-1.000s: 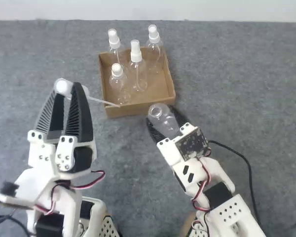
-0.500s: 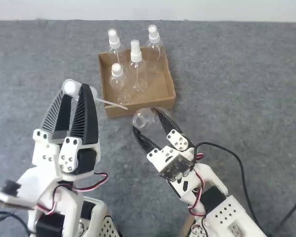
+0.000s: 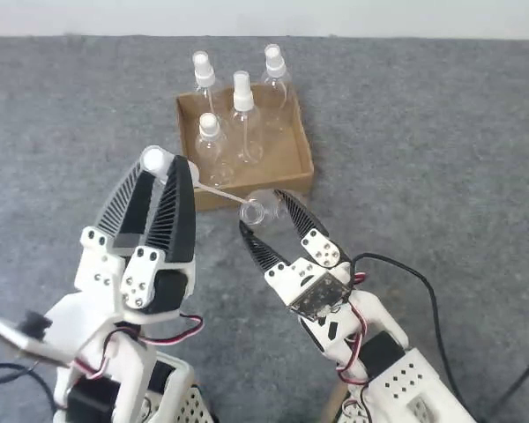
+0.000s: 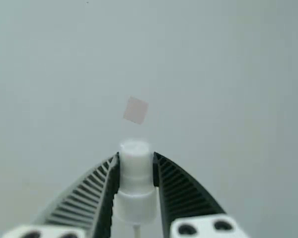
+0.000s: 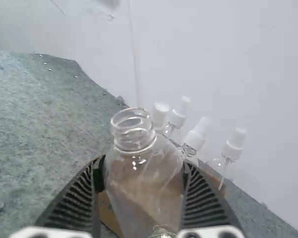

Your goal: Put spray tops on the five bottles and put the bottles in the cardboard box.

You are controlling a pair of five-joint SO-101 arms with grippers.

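While the left gripper (image 3: pixel 166 169) clamps the spray top (image 4: pixel 135 171) | right gripper (image 3: pixel 266 211) holds the open bottle (image 5: pixel 139 163) | best: centre the tube (image 3: pixel 216 192) on the mouth (image 5: pixel 132 122), keep axes aligned, then lower.

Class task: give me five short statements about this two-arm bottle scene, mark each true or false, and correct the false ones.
1. The left gripper is shut on a spray top. True.
2. The bottle in the right gripper has a spray top on it. False: its neck is open.
3. Four capped bottles stand in the cardboard box. True.
4. The right gripper is open and empty. False: it is shut on the bottle.
5. In the high view, the spray top's thin tube runs toward the bottle's neck. True.
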